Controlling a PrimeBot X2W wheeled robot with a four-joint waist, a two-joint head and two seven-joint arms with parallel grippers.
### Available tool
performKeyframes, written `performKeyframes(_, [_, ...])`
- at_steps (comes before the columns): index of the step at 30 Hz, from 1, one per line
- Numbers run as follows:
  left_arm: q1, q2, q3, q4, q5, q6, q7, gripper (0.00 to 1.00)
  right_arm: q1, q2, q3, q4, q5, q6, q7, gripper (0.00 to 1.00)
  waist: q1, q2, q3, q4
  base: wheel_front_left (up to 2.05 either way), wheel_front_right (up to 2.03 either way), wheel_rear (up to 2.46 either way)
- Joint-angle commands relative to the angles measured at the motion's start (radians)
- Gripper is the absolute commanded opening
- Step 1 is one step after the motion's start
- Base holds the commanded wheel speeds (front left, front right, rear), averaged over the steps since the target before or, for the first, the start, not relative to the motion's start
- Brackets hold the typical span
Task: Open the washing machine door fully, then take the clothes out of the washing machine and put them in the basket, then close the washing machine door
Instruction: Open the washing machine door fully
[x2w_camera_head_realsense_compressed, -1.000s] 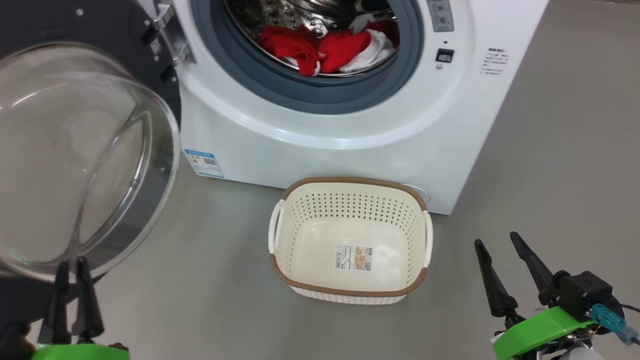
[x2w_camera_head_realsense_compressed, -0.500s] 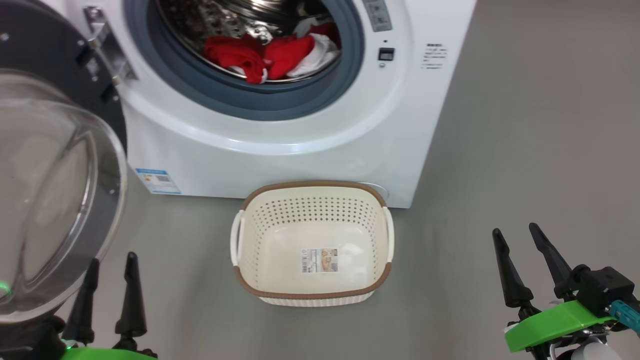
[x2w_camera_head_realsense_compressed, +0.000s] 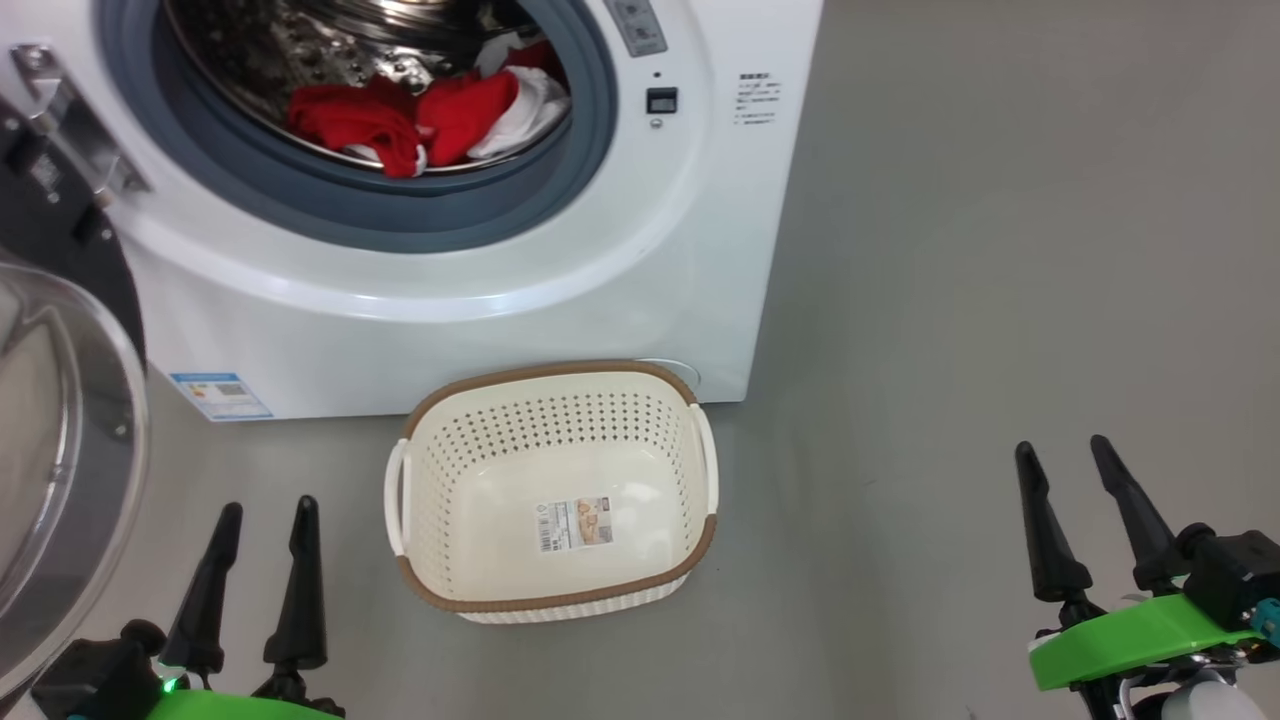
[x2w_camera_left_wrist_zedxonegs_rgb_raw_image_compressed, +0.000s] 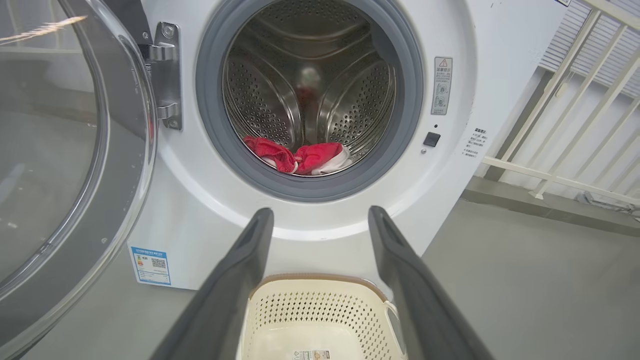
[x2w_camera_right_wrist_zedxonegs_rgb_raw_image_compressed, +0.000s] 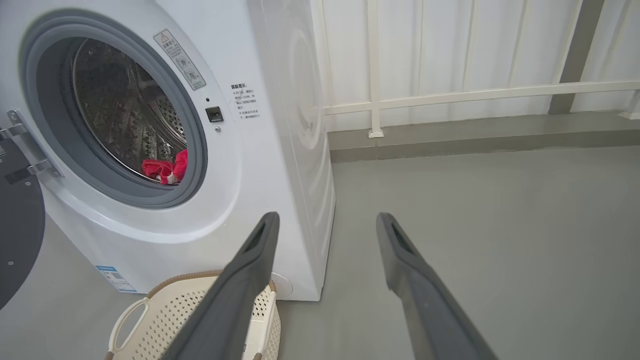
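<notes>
The door stands swung wide on its hinge at the left side of the machine, clear of the drum mouth. The first step looks done or nearly so, though I cannot tell whether the door has reached its full stop. The clothes lie in a red and white heap at the bottom front of the drum, none taken out yet. The basket sits empty on the floor, just before the machine's base, a little right of the drum mouth. The left end effector hangs low beside the door, fingers spread wide and holding nothing. The right end effector is likewise wide and empty, well apart over bare floor. Left to do: lift the clothes out, drop them in the basket, shut the door.
</notes>
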Motion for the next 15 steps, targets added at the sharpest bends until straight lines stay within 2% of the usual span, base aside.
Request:
performKeyframes(1, [-0.009,0.024,0.021,-0.032,0.004,0.001,-0.005,1.00,0.002,-0.014,0.011,-0.030,0.000,0.007,-0.006,1.00,0.0000,0.0000,0.005,-0.023,0.00,0.00,0.00])
performKeyframes(15, [-0.015,0.033,-0.026,-0.056,0.001,0.001,-0.005,1.00,0.012,-0.018,-0.012,-0.039,-0.002,0.007,-0.006,1.00,0.0000,0.0000,0.009,-0.058,0.00,0.00,0.00])
